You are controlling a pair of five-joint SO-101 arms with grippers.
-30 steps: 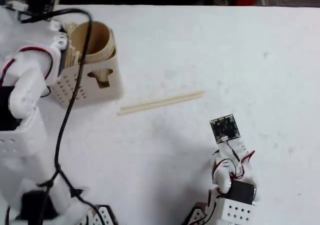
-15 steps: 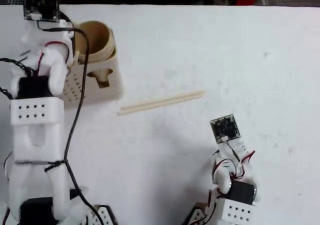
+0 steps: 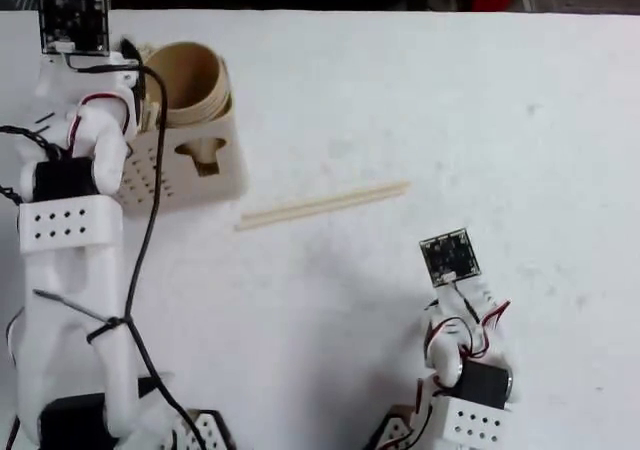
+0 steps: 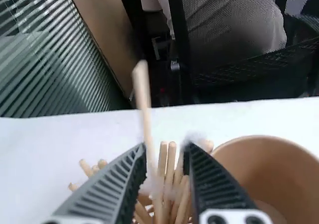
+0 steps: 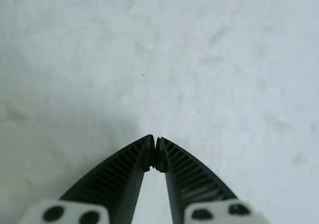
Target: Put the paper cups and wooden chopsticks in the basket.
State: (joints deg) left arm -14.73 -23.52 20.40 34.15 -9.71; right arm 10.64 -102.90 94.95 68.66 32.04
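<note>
Left wrist view: the left gripper [image 4: 164,152] hangs with its fingers apart, clamped on nothing, directly above a bundle of wooden chopsticks [image 4: 89,167] whose ends stand up beneath it. One single chopstick [image 4: 143,104] rises upright just beside the inner edge of one finger. It is blurred, so I cannot tell whether it touches that finger; the other finger is clear of it. A paper cup [image 4: 259,174] sits just beside the gripper's other finger, its open mouth facing up.

High view: the left arm [image 3: 70,170] leans over the near corner of the white basket [image 3: 225,185], and the nested paper cups [image 3: 195,75] stand in the basket right next to the arm's wrist. Two loose chopsticks [image 3: 325,205] lie side by side on the table [image 3: 500,120], just clear of the basket and between the two arms, out ahead of the right arm [image 3: 460,320].

Right wrist view: the right gripper [image 5: 154,154] has its fingertips pressed together with nothing between them, low over bare table.
</note>
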